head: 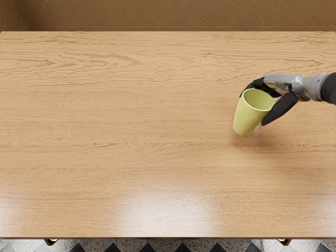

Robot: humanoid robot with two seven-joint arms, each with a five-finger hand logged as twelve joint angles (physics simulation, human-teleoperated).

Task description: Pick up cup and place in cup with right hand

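At the right of the head view my right hand reaches in from the picture's right edge, its dark fingers and thumb closed around a yellow-green cup. The cup's open rim faces up and it leans slightly, its base toward the lower left. A soft shadow lies on the wood to the lower right of the cup, which looks lifted a little off the table. Part of the cup's upper side is hidden behind the fingers. Only this one cup is visible.
The wooden table fills most of the view. Its far edge runs below a brown wall, and its near edge borders a checkered floor. The left arm is out of view.
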